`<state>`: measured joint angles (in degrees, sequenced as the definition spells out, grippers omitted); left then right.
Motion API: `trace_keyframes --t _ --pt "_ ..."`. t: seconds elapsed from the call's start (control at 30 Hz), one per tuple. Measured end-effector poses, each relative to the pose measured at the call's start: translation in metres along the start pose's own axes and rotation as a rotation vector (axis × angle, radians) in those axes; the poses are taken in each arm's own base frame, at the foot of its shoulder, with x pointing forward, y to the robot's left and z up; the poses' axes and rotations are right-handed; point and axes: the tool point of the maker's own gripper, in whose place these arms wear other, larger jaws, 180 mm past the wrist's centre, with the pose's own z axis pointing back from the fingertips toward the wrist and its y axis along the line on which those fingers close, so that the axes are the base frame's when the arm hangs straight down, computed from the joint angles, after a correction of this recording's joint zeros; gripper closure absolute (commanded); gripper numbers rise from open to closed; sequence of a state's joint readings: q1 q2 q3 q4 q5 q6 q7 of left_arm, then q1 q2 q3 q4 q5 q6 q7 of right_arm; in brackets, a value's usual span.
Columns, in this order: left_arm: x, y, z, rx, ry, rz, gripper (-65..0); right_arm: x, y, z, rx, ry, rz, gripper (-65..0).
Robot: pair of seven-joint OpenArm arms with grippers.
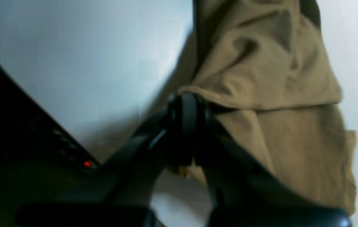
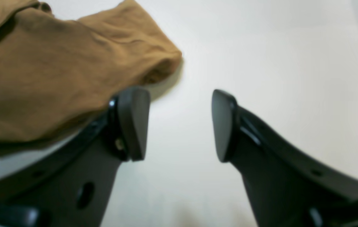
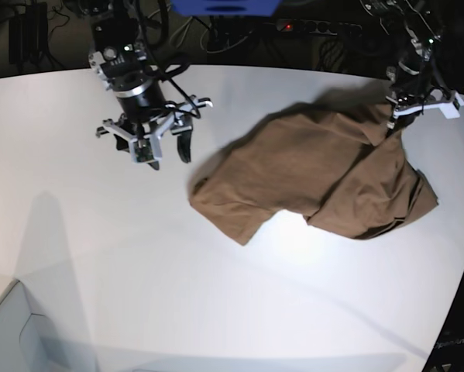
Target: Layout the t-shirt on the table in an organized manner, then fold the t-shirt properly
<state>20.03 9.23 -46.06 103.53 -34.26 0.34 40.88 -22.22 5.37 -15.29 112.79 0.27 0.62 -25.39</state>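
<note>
surface: the table (image 3: 100, 256) before me, wide, white, smooth, with a curved edge
lying on it: the t-shirt (image 3: 293, 182), tan-brown, crumpled, towards my left, one corner lifted off
near corner: a pale grey box (image 3: 11, 333)

A tan t-shirt (image 3: 317, 182) lies crumpled on the white table (image 3: 139, 271), one edge lifted in the clamped left gripper (image 3: 393, 118). The right gripper (image 3: 168, 153) hangs with jaws apart, beside the shirt.
</note>
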Motion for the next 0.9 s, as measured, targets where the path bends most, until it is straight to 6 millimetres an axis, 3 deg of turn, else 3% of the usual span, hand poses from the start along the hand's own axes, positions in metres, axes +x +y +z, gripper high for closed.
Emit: trace_keyframes --t 0.17,0.23,0.47,0.7,0.8,0.9 --pt "0.004 0.014 0.004 0.006 0.003 0.000 -10.8 0.016 0.023 -0.015 0.068 0.011 0.030 -42.9" --pt "0.005 0.015 0.005 0.007 0.007 -0.003 -12.5 0.018 0.027 -0.033 0.069 0.034 0.017 -45.3" --pt "0.006 0.014 0.005 0.005 0.003 -0.003 -12.3 -0.004 0.009 -0.097 0.036 0.152 0.069 -46.3" --pt "0.003 0.019 0.008 0.014 0.012 -0.006 -12.2 -0.016 0.012 -0.116 0.040 0.202 0.060 -46.0" --pt "0.007 0.013 0.010 0.003 -0.003 -0.009 -12.2 -0.028 0.014 -0.119 0.042 0.233 0.054 -42.3" --pt "0.011 0.012 0.019 -0.001 -0.018 -0.027 -12.2 -0.037 0.014 -0.126 0.047 0.246 0.042 -30.2"
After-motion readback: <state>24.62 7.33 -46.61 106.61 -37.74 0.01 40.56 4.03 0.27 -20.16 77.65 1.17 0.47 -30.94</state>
